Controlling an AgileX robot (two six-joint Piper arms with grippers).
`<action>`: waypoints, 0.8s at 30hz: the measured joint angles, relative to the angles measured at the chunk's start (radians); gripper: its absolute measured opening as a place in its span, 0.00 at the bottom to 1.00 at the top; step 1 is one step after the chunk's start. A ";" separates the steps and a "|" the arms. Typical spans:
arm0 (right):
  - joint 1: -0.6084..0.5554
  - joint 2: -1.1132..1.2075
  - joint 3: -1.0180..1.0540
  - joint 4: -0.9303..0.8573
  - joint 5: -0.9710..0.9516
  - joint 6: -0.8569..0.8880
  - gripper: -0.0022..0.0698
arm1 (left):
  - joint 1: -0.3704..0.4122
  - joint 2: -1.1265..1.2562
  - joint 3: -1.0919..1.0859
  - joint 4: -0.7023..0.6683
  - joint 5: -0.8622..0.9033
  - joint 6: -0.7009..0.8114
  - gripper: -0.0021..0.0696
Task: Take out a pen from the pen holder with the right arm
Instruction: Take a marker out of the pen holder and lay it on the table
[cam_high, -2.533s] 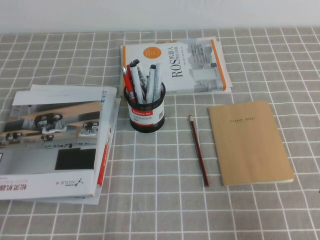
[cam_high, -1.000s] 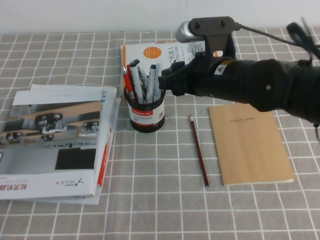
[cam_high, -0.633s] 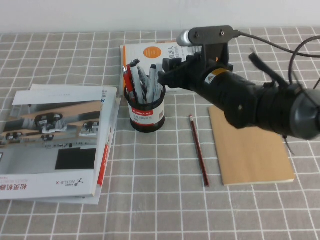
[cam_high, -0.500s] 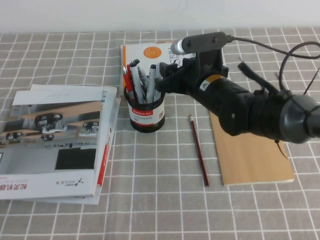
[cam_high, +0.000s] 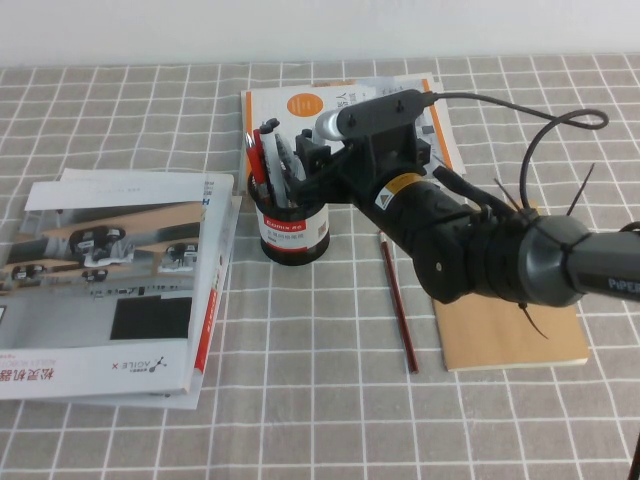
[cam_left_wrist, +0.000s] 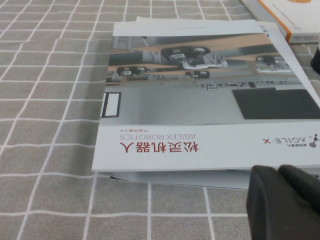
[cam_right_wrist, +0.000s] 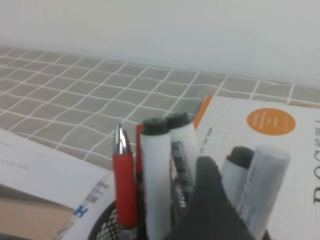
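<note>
High view: we see the right gripper (cam_high: 312, 165) down over the black mesh pen holder (cam_high: 291, 238), which stands on the table (cam_high: 300, 410) at the near edge of the orange-and-white book (cam_high: 300, 105). Its fingers stand apart among the pens (cam_high: 268, 170), gripping none of them. In the left wrist view, the left gripper (cam_left_wrist: 278, 175) hangs beside the AgileX booklet (cam_left_wrist: 200, 115), fingers pressed together and empty.
</note>
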 joint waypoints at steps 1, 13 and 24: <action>0.000 0.002 0.000 0.008 -0.007 0.000 0.59 | 0.000 0.000 0.000 0.000 0.000 0.000 0.02; 0.000 0.053 -0.069 0.039 -0.054 0.001 0.60 | 0.000 0.000 0.000 0.000 0.000 0.000 0.02; -0.002 0.109 -0.120 0.076 -0.019 0.003 0.60 | 0.000 0.000 0.000 0.000 0.000 0.000 0.02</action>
